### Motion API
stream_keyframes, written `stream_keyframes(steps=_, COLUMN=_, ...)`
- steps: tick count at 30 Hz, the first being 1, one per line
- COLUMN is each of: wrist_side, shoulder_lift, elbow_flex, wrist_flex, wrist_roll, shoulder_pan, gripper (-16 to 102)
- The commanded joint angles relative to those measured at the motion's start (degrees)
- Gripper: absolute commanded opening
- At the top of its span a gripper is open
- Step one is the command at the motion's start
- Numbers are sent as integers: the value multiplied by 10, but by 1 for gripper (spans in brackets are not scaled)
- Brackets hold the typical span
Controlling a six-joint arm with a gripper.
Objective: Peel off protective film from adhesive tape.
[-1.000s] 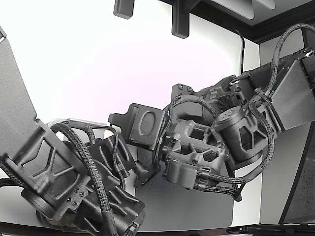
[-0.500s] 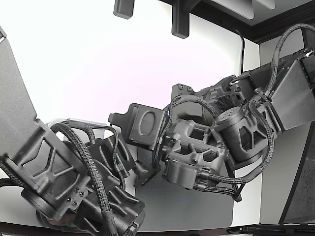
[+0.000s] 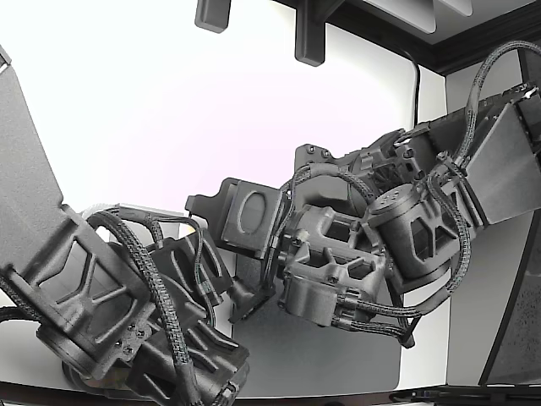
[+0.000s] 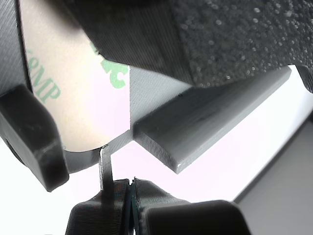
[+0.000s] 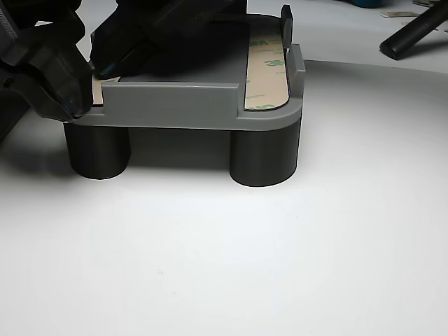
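Note:
The wrist view is close on the tan protective film point(image 4: 73, 98), printed in green, lying on the grey fixture point(image 4: 210, 117). My gripper point(image 4: 131, 196) has its jaws pressed together, and in front of the left jaw a thin strip point(image 4: 105, 166) runs up to the film's rounded edge. Black fingers point(image 4: 29, 132) flank the film. In the other view the fixture point(image 5: 175, 105) stands on two round legs, with black fingers point(image 5: 59, 77) at its left corner over a tan film end point(image 5: 96, 87). A second film-covered tape strip point(image 5: 266, 70) lies along the fixture's right side. In the exterior view the fixture and tape are hidden behind the arms.
Two black arms fill the exterior view, one low on its left point(image 3: 110, 304) and one on its right point(image 3: 406, 228), meeting over a dark mat point(image 3: 321, 355) on a white table. A black rod point(image 5: 413, 31) lies behind the fixture.

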Motion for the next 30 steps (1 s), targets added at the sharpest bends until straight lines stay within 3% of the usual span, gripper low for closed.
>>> stream_keyframes(steps=1, wrist_side=2, shoulder_lift=9, elbow_flex=-19, wrist_flex=0, wrist_roll=1, shoulder_pan=-4, gripper=-11)
stream_keyframes(steps=30, wrist_side=1, shoulder_lift=4, elbow_flex=-30, wrist_flex=8, wrist_roll=5, shoulder_pan=-2, gripper=-11)
